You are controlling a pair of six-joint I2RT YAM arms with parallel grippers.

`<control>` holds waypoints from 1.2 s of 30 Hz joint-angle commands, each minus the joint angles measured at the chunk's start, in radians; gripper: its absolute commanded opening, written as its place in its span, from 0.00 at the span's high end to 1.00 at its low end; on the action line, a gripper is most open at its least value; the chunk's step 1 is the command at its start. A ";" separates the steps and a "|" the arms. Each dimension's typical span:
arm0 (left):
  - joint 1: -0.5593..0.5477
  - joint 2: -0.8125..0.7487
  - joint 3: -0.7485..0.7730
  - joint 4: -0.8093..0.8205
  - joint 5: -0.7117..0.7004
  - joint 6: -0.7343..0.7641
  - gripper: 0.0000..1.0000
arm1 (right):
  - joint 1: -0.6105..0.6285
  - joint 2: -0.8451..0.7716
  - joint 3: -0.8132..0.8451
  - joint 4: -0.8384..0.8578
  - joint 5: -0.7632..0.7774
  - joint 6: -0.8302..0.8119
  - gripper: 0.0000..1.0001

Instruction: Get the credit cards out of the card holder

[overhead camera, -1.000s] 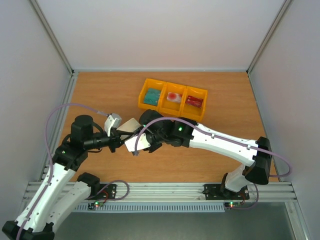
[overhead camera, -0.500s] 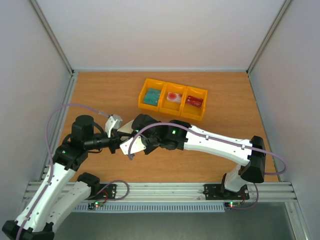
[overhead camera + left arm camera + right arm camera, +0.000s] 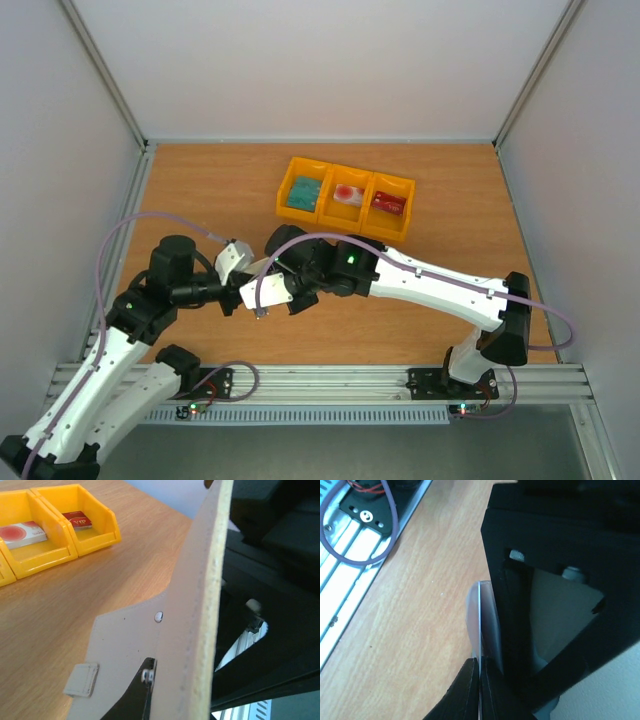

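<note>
The card holder (image 3: 130,645) is off the table, held up between my two arms just left of the table's middle and nearer to me than the tray. On the left wrist camera I see its cream-beige outside close up. One flap faces the lens with a small snap (image 3: 158,616) and the strap tab (image 3: 82,679). The other flap stands edge-on, running up the middle of the view.

My left gripper (image 3: 243,287) is clamped tight on the card holder, one dark finger lying against the beige flap. My right gripper (image 3: 479,687) is pinched fully together on a thin pale sheet (image 3: 481,625) that stands edge-on between its fingertips. I cannot tell whether that sheet is a card or the holder's translucent inner pocket. The two grippers meet almost nose to nose from the overhead view.

Beyond them, towards the back of the wooden table (image 3: 200,190), sits the yellow three-compartment tray (image 3: 322,200). It holds a teal card (image 3: 303,194) in the left bin, a red-and-white card (image 3: 349,194) in the middle, and a dark red card (image 3: 388,203) in the right.
</note>
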 commanded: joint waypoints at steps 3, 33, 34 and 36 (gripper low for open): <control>-0.010 -0.007 -0.010 -0.017 -0.012 0.044 1.00 | 0.004 -0.033 0.028 0.025 -0.048 0.065 0.92; -0.010 -0.015 -0.006 -0.014 -0.003 0.028 1.00 | -0.071 0.016 0.043 0.017 -0.298 0.246 0.89; -0.010 -0.016 -0.004 -0.014 -0.002 0.028 1.00 | -0.071 0.017 0.044 0.011 -0.282 0.242 0.88; -0.010 -0.015 -0.002 -0.014 0.000 0.029 1.00 | -0.071 0.020 0.040 0.014 -0.221 0.233 0.86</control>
